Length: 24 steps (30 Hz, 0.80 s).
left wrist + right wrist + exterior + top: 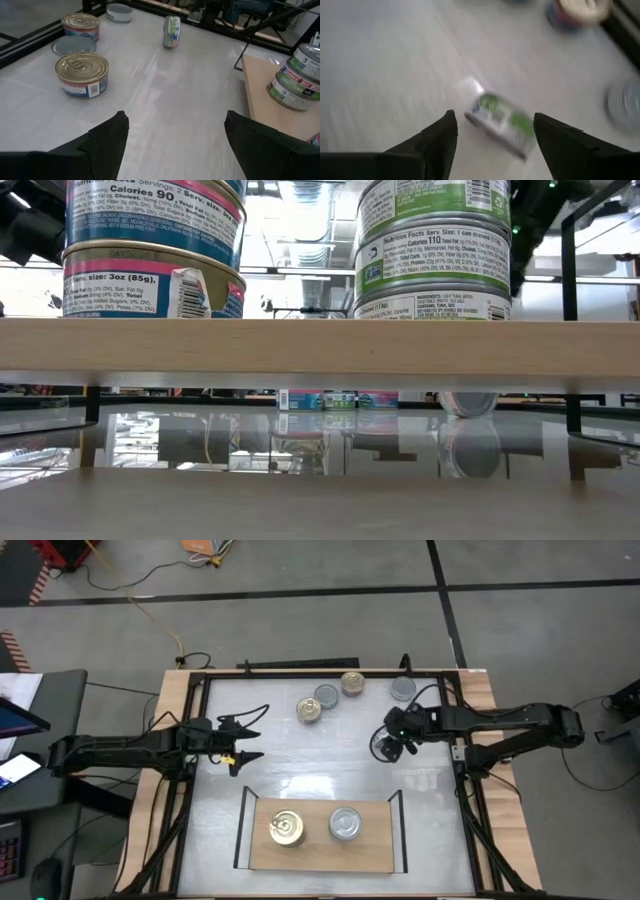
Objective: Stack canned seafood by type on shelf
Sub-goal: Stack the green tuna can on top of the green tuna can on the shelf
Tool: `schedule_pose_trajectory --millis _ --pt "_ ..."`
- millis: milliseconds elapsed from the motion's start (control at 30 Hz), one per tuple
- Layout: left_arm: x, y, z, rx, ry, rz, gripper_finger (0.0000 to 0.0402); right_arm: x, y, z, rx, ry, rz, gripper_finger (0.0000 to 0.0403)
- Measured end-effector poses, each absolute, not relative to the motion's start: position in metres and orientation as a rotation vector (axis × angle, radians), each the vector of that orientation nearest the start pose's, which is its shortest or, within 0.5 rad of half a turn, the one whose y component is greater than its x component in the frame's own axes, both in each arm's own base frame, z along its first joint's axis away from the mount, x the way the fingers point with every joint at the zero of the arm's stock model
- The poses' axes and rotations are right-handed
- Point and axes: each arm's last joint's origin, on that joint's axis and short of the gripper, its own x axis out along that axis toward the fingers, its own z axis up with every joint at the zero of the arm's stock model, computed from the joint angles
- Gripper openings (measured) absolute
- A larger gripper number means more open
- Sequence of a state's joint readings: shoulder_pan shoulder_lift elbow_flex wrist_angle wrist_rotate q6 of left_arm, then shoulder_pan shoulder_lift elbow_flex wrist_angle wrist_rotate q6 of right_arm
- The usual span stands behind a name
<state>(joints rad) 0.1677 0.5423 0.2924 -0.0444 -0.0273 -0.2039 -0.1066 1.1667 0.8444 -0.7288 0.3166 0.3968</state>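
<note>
The shelf [322, 850] is a flat rectangular board of pale, smooth wood with thin black metal uprights at both ends; it sits at the near edge of the table [300, 765], whose white top is glossy and mirrors the cans. Two stacks stand on the board. The gold stack [286, 829] is near its left end, topped by a ringed gold lid with a pull tab; the low view shows pink and blue label bands, the upper can cut off. The silver stack [346, 824] stands to its right, with a plain silver-grey lid and green and white labels. Near the far edge lie four loose cans, all short flat cylinders: a gold can [310, 710], a grey can [327, 696] just beside it, a second gold can [352, 683], and a far grey can [403, 689] toward the far right corner. A green can [501, 123] stands on its rim near the right edge, label outward; it is blurred in the right wrist view. The right gripper [392, 745] is directly over it, fingers apart on either side, and is not touching it. The left gripper [247, 741] is near the left edge, fingers spread wide, holding nothing.
</note>
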Motion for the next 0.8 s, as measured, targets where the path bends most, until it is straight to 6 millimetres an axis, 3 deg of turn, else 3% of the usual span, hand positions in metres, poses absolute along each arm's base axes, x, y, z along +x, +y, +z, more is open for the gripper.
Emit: schedule_pose_trajectory --millis 167,300,600,800 --pt "0.137 0.024 0.210 -0.211 0.270 0.222 0.0318 0.228 -0.033 0.253 0.095 0.830 -0.403 0.0286" --pt "0.137 0.024 0.210 -0.207 0.270 0.221 0.0318 0.235 -0.040 0.255 0.041 0.786 -0.373 0.0286" --pt "0.136 0.024 0.208 -0.207 0.292 0.224 0.0318 0.250 -0.062 0.221 0.006 0.957 -0.248 0.0286" --pt "0.135 0.024 0.206 -0.198 0.314 0.226 0.0318 0.249 -0.066 0.206 -0.022 1.076 -0.224 0.0286"
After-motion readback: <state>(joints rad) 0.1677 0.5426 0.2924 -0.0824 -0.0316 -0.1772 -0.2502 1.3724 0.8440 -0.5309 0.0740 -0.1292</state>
